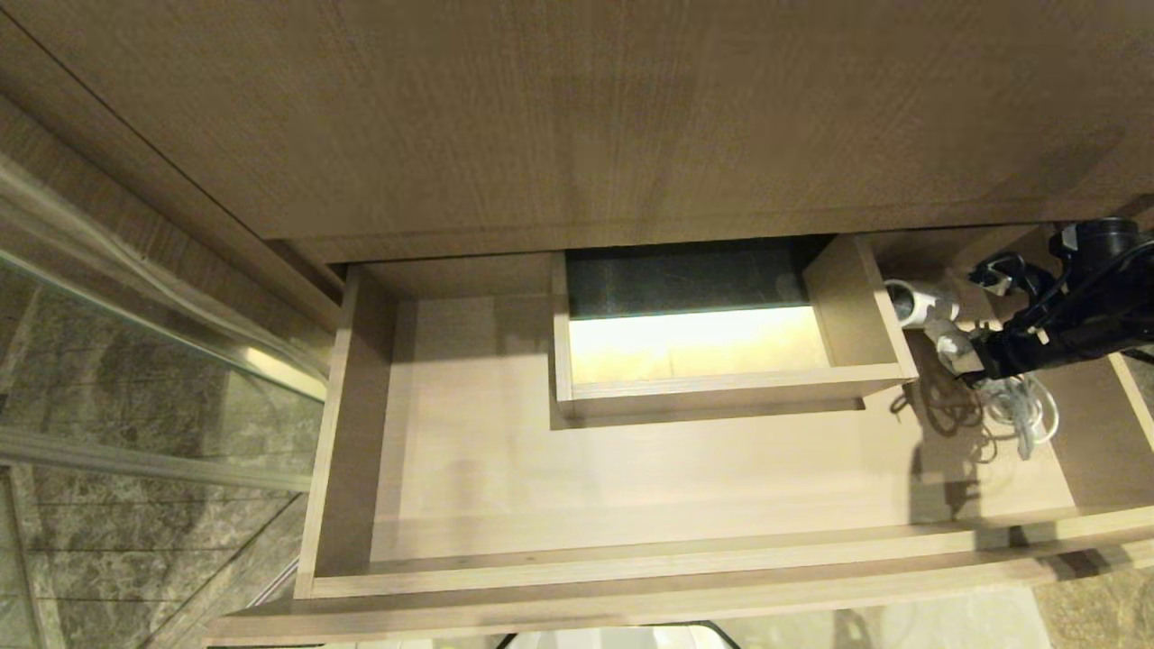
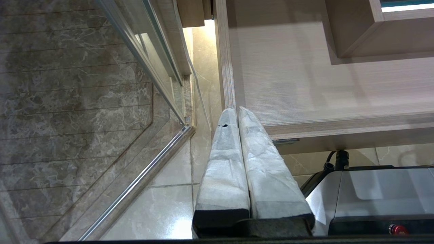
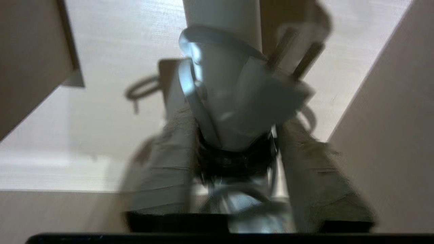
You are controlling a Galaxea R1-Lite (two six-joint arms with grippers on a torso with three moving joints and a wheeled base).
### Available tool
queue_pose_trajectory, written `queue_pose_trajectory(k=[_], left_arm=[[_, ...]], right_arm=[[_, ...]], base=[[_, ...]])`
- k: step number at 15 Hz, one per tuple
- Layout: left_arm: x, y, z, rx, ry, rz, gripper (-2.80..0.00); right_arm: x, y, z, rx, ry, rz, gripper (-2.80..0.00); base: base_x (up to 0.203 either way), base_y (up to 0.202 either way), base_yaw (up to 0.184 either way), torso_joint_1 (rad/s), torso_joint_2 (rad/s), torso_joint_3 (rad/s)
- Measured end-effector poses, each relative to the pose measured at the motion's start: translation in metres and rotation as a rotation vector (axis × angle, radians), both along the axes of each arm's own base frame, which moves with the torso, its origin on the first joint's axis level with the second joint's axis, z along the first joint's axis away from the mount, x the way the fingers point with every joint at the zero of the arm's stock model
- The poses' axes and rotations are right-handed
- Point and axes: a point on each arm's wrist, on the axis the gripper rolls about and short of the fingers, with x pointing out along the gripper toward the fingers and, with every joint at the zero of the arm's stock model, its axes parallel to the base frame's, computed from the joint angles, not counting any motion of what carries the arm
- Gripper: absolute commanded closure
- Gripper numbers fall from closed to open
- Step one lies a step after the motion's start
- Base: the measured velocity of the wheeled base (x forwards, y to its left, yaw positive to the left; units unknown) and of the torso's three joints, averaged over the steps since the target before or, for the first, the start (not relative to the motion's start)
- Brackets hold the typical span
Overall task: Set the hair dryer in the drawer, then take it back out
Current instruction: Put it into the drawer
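Right gripper is opening around the hair dryer above the drawer floor's right end — keeping the dangling cord clear of the wall advisable.

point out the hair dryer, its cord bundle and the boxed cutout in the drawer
hair dryer (image 1: 912,302), head view, on its white barrel near the drawer's right end
cord bundle (image 1: 1023,410), head view, on the pale looped cable below the right claw
boxed cutout (image 1: 721,386), head view, on its front wooden wall
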Motion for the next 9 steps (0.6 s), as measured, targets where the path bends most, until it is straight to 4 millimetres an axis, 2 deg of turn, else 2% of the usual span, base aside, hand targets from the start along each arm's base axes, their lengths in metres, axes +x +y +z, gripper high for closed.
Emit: queue_pose_trajectory(k=[4,6,8,9], left_arm=[[0.0,0.0,0.0,0.0,0.0,-0.001,0.0],[0.0,0.0,0.0,0.0,0.0,0.0,0.0],[0.0,0.0,0.0,0.0,0.0,0.0,0.0],[0.0,0.0,0.0,0.0,0.0,0.0,0.0]], right_arm=[[0.005,0.002,-0.002,-0.003,-0.01,0.007,-2.8],[-0.002,0.004,0.008,-0.004,-0.022,0.006,-2.8],[-0.015,0.009,0.026,-0.01,-0.05,0.001,-2.8],[-0.026,0.012,0.039,-0.014,-0.071,0.0,0.0]], base=[[0.0,0.0,0.0,0.0,0.0,0.0],[0.0,0.0,0.0,0.0,0.0,0.0],[0.0,0.0,0.0,0.0,0.0,0.0],[0.0,0.0,0.0,0.0,0.0,0.0]])
